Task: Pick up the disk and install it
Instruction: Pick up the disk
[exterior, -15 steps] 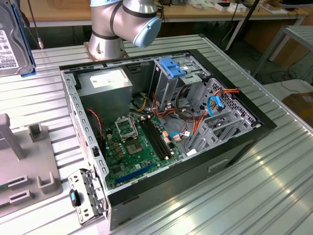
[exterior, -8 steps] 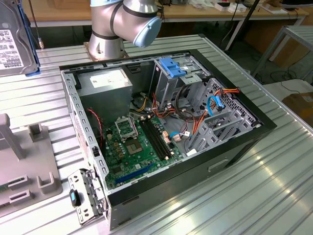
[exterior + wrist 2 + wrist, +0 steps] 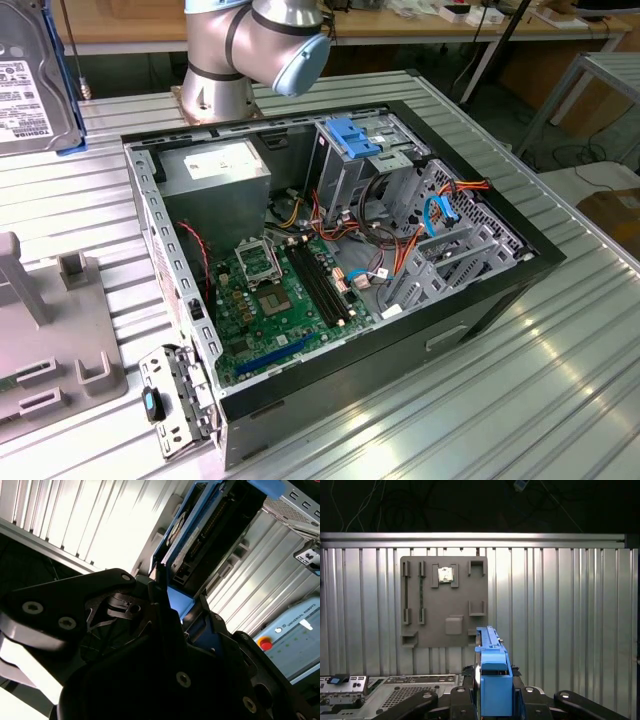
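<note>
The disk (image 3: 25,70), grey metal with a white label and a blue side rail, is raised at the exterior view's upper left, cut off by the frame edge. In the first wrist view its blue rail (image 3: 492,675) stands edge-on between the black fingers of my gripper (image 3: 492,672), above the ribbed table. The second wrist view shows the disk (image 3: 197,527) with its connector edge clamped in my gripper (image 3: 175,600). My gripper is shut on the disk, away from the computer case.
The open computer case (image 3: 500,290) lies on the ribbed metal table (image 3: 560,400). Inside are a drive cage with a blue latch (image 3: 352,138), a power-supply box (image 3: 215,170) and the motherboard (image 3: 270,300). A grey fixture plate (image 3: 445,602) lies beside the case.
</note>
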You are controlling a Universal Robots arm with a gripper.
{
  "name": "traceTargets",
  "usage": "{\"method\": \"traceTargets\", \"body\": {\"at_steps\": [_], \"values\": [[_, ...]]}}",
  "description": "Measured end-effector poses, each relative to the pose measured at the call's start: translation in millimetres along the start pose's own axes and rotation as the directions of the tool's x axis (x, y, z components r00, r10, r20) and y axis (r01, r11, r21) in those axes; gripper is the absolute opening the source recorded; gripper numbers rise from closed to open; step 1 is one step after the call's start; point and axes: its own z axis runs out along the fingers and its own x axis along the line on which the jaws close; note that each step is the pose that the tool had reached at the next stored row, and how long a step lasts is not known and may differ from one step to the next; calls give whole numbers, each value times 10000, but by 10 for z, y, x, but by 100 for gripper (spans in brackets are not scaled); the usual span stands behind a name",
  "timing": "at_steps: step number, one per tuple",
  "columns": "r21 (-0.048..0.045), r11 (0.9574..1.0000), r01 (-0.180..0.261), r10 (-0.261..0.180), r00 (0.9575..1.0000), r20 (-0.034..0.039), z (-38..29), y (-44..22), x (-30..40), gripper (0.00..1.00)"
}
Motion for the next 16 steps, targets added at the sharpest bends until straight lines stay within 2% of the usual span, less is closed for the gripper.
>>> {"method": "traceTargets", "body": {"at_steps": [8, 13, 16], "values": [[0, 10000, 0, 0, 10000, 0, 0, -30, 0, 37], [0, 10000, 0, 0, 10000, 0, 1, -112, -2, 37], [0, 10000, -1, 1, 10000, -1, 0, -132, -3, 37]]}}
